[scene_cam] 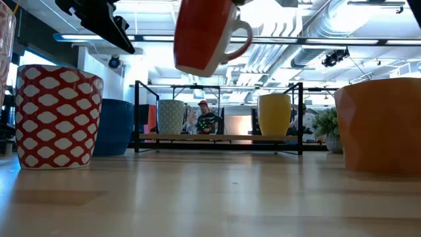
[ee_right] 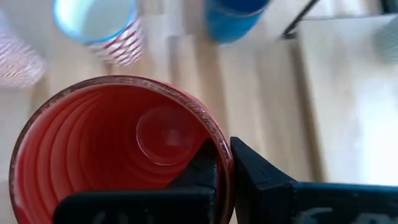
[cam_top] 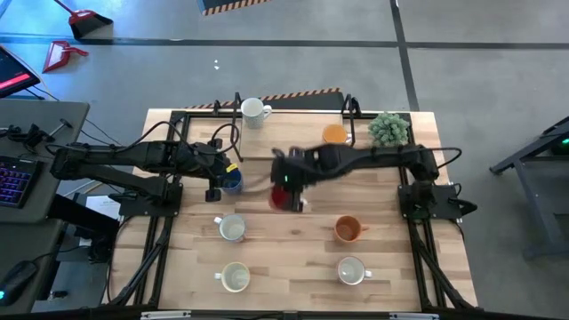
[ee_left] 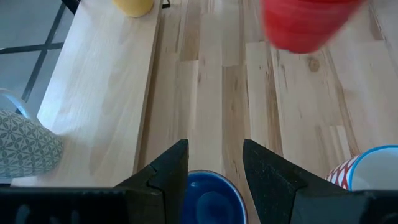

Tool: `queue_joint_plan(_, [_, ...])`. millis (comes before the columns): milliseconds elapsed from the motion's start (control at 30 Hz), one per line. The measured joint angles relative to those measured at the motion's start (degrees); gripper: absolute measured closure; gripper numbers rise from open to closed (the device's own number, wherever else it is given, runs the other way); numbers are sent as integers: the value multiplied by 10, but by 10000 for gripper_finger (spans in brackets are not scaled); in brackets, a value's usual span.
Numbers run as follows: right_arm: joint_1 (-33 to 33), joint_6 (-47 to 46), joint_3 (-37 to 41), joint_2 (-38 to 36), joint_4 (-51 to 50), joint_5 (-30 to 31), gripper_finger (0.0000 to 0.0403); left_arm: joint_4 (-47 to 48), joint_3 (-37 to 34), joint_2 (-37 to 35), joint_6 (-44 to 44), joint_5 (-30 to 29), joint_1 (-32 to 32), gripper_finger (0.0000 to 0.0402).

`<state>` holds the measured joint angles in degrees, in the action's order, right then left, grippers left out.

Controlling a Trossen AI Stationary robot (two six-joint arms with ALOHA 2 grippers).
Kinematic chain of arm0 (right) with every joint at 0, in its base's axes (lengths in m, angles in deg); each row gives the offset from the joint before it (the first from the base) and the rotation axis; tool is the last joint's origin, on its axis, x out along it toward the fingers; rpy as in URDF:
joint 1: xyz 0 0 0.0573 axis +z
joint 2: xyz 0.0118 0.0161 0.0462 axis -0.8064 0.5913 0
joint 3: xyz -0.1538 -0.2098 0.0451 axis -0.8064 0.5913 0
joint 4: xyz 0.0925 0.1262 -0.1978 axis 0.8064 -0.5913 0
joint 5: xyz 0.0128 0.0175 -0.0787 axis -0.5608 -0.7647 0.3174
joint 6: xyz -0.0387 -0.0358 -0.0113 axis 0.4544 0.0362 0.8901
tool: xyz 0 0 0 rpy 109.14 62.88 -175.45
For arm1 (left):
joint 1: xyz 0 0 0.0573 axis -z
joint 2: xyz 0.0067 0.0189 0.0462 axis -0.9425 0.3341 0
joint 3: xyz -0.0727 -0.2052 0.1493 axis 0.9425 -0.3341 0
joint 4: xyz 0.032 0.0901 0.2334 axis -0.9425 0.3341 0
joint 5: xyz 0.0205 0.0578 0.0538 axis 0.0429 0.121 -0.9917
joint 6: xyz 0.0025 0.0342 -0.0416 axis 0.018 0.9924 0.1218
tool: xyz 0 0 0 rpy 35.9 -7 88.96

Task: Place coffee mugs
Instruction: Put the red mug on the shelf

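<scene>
Red glazed ceramic, ribbed inside, forms the round coffee mug (ee_right: pixel 118 152) carried clear of the pale wooden counter (cam_top: pixel 293 244) near its middle. It is gripped by the right pincer (ee_right: pixel 222 165), clenched on the rim with one finger inside the wall and one outside. Such a mug is judged rigid, moderately heavy for its size, smooth enough to slip, and liable to chip if set down hard. A rim pinch as shown, or a hold on the side handle (scene_cam: pixel 242 36), is judged the soundest purchase.

The left pincer (ee_left: pixel 214 168) is held released directly above a blue round mug (cam_top: pixel 232 180), its fingers apart and nothing between them.

Counted in the high view, eight mugs are shown:
- one red, airborne;
- one blue;
- one yellow-orange (cam_top: pixel 334 134) beside a small green potted plant (cam_top: pixel 389 129);
- one darker orange (cam_top: pixel 348 229);
- four white or cream: one at the far edge (cam_top: pixel 253 110) and three nearer (cam_top: pixel 232 228), (cam_top: pixel 236 276), (cam_top: pixel 351 270).

Red lattice patterning is seen on one pale mug (scene_cam: pixel 58 117) in the low view.
</scene>
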<state>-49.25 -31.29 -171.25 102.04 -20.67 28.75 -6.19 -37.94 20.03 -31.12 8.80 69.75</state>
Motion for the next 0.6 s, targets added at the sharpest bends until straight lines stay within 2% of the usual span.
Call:
queue_joint_plan(267, [-94,75,-37,1,-38,-14,403,-1,0,0,-10,0,0,261])
queue_joint_plan(600, [-192,201,-44,0,-42,-18,403,-1,0,0,-30,0,0,261])
